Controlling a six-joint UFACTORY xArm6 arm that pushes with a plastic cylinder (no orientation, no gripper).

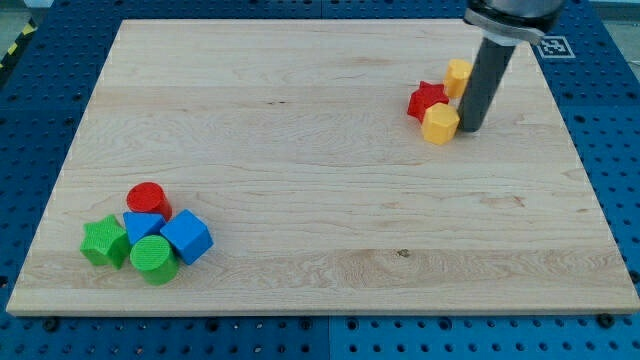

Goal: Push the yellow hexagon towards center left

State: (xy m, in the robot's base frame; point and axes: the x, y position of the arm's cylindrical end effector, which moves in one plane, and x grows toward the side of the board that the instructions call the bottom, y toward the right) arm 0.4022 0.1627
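Two yellow blocks lie at the view's upper right. One yellow block (440, 123), hexagon-like, lies just below a red star-shaped block (427, 100). The other yellow block (458, 74) lies above and to the right of the red one, partly hidden by the rod. My tip (470, 129) is on the board right next to the lower yellow block, on its right side, touching or nearly touching it.
A cluster sits at the view's lower left: a red cylinder (148, 198), a green star-shaped block (104, 242), a green cylinder (154, 258), a blue block (141, 225) and a blue cube (188, 236). The wooden board (320, 250) lies on a blue perforated table.
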